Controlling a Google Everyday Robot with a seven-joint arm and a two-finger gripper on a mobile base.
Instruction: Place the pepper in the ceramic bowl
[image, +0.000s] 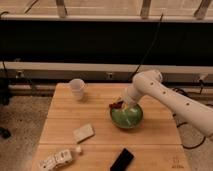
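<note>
A green ceramic bowl (126, 118) sits on the wooden table (95, 115), right of centre. A small red pepper (116, 105) is at the bowl's far left rim, at the tip of my gripper (120, 104). My white arm (167, 97) reaches in from the right, and the gripper hangs over the bowl's back left edge. The gripper seems to hold the pepper just above the rim.
A white cup (77, 89) stands at the back left of the table. A pale sponge (83, 132) lies left of the bowl. A crushed plastic bottle (57, 159) lies at the front left, and a black flat object (122, 159) lies at the front centre.
</note>
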